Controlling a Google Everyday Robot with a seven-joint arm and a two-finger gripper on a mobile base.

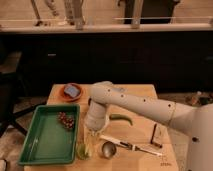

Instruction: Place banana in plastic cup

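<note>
Wooden tabletop [142, 94] carrying a green tray [47, 135], an orange bowl [71, 92], a green vegetable [121, 119] and a plastic cup [82, 151]. The gripper [91, 136] hangs just above the cup.

Jaws [90, 134] above plastic cup [83, 150], right of tray [40, 145].
</note>
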